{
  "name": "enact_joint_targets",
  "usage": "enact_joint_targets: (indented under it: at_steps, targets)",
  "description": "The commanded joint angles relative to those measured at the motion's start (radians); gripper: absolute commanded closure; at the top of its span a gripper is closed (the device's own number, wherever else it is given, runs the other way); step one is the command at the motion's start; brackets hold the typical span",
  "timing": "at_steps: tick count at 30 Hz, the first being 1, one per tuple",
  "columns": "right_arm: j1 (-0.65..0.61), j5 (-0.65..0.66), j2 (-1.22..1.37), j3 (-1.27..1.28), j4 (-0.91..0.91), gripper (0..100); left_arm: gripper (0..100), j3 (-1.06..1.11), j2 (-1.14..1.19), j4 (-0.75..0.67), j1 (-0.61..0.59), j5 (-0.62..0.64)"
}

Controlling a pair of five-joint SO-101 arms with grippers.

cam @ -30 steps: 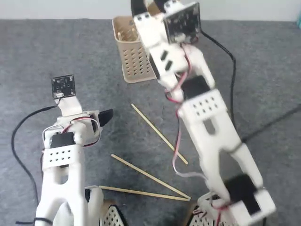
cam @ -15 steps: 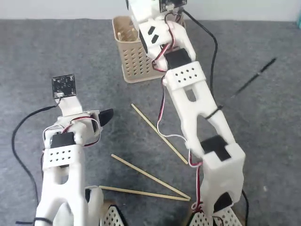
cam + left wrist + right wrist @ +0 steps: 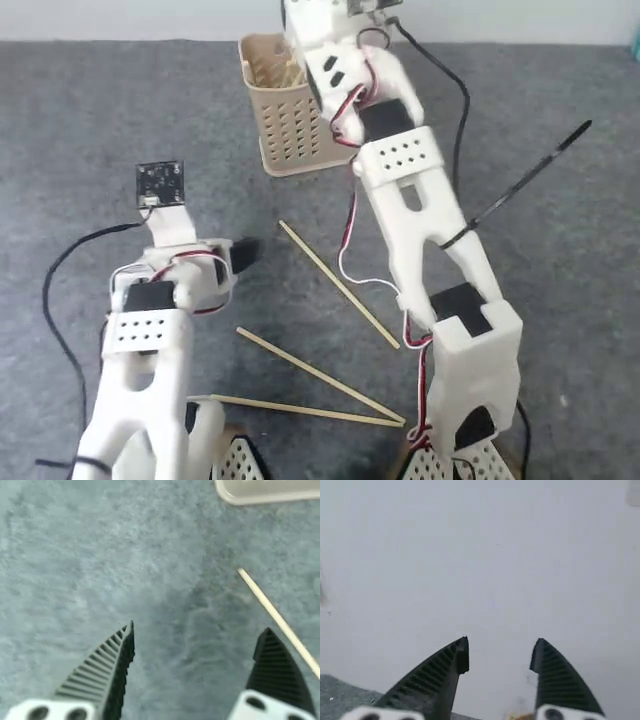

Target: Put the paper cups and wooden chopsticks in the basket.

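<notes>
Likely light, stiff and apt to roll, the thin pale wooden chopstick (image 3: 338, 283) at three o'clock of the left gripper (image 3: 199, 627), jaws spread wide, wants pinching mid-length.

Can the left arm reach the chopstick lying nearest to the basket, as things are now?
Probably yes. The left gripper is open over bare carpet, the chopstick lies close beside it with nothing on it, and the right arm is off at the basket.

Grey carpet (image 3: 90, 120) with chopsticks (image 3: 338, 284), basket (image 3: 287, 125)
</notes>
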Motion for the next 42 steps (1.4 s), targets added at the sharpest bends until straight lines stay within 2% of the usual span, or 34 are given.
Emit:
enact_joint_targets:
  at_steps: [1,7,12,16,19,22,30,36,40,42]
  targets:
    - [0.027,-0.074,-0.173,-0.049,0.209,83.7,64,-0.117,-0.028,0.081,0.081,0.120]
    - [0.031,-0.132,-0.386,-0.049,0.654,84.0,63,-0.176,-0.028,0.133,0.259,0.244]
    - [0.033,-0.132,-0.479,-0.046,0.932,84.0,64,-0.176,0.009,0.091,0.298,0.264]
    - [0.033,-0.132,-0.530,-0.046,1.153,84.0,68,-0.226,0.170,0.074,0.364,0.278]
    - [0.033,-0.132,-0.575,-0.046,1.260,84.0,74,-0.314,0.342,0.077,0.370,0.278]
    - [0.033,-0.133,-0.604,-0.046,1.359,84.0,75,-0.415,0.519,0.077,0.374,0.278]
    - [0.064,-0.133,-0.610,-0.035,1.443,84.1,76,-0.607,0.829,0.104,0.379,0.327]
    - [0.064,-0.130,-0.621,0.100,1.388,84.2,76,-0.688,0.891,0.107,0.397,0.328]
    - [0.065,-0.120,-0.622,0.172,1.349,90.3,76,-0.690,0.930,0.106,0.427,0.328]
    - [0.064,-0.089,-0.622,0.184,1.348,92.3,80,-0.694,0.945,0.110,0.428,0.328]
